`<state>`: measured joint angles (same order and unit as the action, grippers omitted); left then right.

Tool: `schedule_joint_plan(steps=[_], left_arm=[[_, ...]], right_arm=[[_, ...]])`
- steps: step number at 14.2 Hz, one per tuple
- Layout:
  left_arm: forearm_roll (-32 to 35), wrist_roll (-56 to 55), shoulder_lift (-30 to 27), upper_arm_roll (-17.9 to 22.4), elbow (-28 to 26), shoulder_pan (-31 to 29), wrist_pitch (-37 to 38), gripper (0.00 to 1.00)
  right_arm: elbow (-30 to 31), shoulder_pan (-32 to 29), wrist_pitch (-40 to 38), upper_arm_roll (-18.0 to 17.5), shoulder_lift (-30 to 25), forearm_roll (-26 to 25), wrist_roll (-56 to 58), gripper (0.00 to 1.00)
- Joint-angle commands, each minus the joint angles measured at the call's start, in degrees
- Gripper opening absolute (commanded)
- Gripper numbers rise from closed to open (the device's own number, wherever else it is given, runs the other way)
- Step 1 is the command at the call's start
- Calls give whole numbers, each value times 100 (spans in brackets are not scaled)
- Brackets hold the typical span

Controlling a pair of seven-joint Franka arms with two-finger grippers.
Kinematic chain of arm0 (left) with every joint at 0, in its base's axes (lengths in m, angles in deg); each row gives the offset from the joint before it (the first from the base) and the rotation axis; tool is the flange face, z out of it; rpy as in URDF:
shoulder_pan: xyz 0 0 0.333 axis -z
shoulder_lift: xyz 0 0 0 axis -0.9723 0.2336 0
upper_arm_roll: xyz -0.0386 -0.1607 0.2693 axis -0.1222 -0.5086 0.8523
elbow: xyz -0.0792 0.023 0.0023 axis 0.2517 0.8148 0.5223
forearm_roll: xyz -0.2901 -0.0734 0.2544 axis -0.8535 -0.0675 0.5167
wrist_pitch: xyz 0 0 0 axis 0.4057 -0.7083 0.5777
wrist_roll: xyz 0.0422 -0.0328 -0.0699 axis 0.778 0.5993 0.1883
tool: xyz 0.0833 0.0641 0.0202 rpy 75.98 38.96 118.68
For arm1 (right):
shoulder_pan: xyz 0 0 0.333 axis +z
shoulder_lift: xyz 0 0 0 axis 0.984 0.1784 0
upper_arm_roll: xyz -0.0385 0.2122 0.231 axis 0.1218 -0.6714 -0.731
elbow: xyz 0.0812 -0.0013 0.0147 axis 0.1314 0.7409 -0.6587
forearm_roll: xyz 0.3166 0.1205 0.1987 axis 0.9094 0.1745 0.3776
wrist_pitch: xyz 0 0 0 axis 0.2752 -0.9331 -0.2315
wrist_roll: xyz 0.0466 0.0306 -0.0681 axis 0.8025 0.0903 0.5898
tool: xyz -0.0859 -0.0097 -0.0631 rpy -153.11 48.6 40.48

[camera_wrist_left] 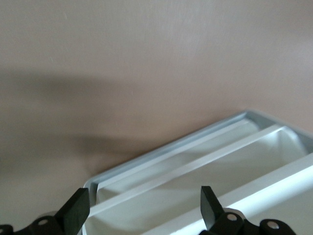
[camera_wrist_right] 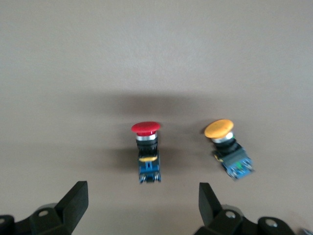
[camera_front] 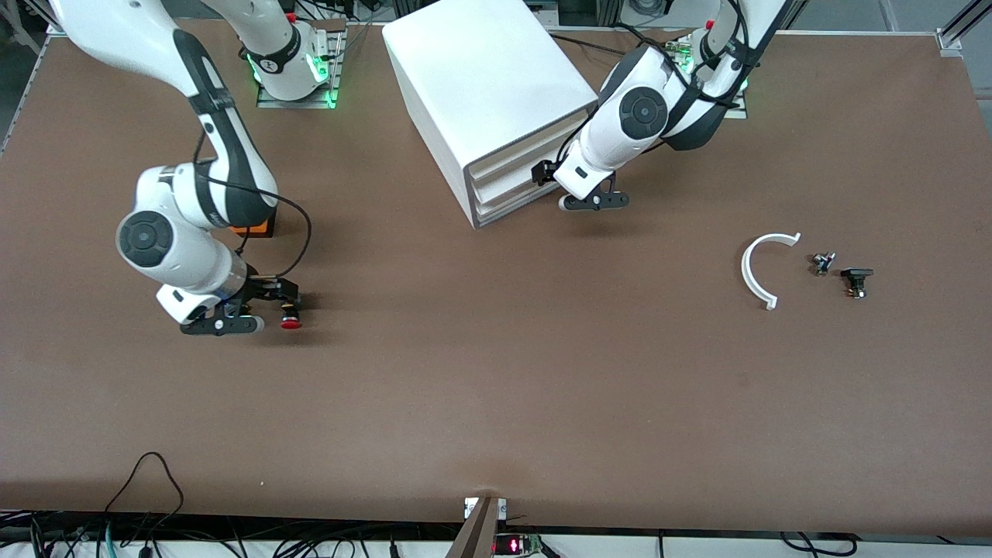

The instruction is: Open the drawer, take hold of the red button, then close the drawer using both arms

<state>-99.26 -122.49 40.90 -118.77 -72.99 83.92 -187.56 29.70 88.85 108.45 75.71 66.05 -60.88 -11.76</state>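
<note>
The red-capped button [camera_wrist_right: 145, 152] lies on its side on the bare table [camera_front: 496, 372], toward the right arm's end; in the front view the button [camera_front: 291, 322] shows just beside my right gripper [camera_front: 260, 308]. The right gripper [camera_wrist_right: 142, 198] hangs well above the table and the button, open, touching nothing. At the white cabinet [camera_front: 480, 77], the middle drawer [camera_front: 515, 184] sits nearly flush with the other two. My left gripper [camera_front: 593, 203] hovers right in front of the drawer fronts, and in its own view the left gripper [camera_wrist_left: 143, 203] is open above the drawer rims [camera_wrist_left: 195, 161].
An orange-capped button [camera_wrist_right: 227, 147] lies close beside the red one. An orange box [camera_front: 254, 228] sits under the right arm's forearm. Toward the left arm's end lie a white curved piece [camera_front: 763, 267] and two small dark parts [camera_front: 823, 262] [camera_front: 856, 280].
</note>
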Motion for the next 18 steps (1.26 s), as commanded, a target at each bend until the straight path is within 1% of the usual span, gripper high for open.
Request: schedule_joint_plan(steps=[1, 3, 4, 5, 6, 7, 8, 9, 11, 13, 15, 16, 18], left_arm=[[-125, 225, -478, 42, 87, -881, -180, 100], [-125, 243, -707, 331, 105, -1138, -461, 100], [-116, 365, -830, 594, 175, -1156, -428, 100], [-29, 653, -1005, 796, 245, -1173, -227, 100], [102, 952, -1216, 964, 298, -1243, 219, 100], [330, 1172, -1366, 1166, 516, -1296, 702, 100], [654, 1209, -1454, 1376, 823, -1305, 1307, 100], [1057, 1210, -1525, 1457, 1174, -1305, 1913, 100], [1893, 1210, -1630, 1484, 1737, -1314, 2855, 100], [2238, 1227, -1648, 1545, 2212, -1314, 3595, 100], [2274, 1245, -1692, 1729, 2460, -1314, 4009, 100], [2274, 1254, -1718, 1869, 2461, -1314, 4063, 100], [2274, 1236, -1649, 1888, 2408, -1305, 4055, 100]], right_arm=[[-940, -34, -1110, -43, 10, 62, -61, 100], [-1502, -34, -1813, -43, -8, 70, -61, 100], [-1757, -34, -2156, -52, -34, 62, -61, 100], [-1960, -25, -2481, -52, -69, 62, -69, 100], [-2110, -25, -2798, -60, -148, 53, -78, 100], [-2207, -16, -3079, -78, -262, 44, -87, 100], [-2295, -25, -3352, -78, -411, 44, -78, 100], [-2366, -25, -3520, -69, -595, 36, -78, 100], [-2349, -103, -3504, -69, -868, 27, -87, 100], [-2235, -550, -3469, -52, -1027, -34, -60, 100], [-2060, -972, -3504, -52, -1194, -78, -8, 100], [-1894, -1026, -3469, -43, -1316, -105, 70, 100], [-1804, -1070, -3530, -17, -1405, -167, 89, 100]])
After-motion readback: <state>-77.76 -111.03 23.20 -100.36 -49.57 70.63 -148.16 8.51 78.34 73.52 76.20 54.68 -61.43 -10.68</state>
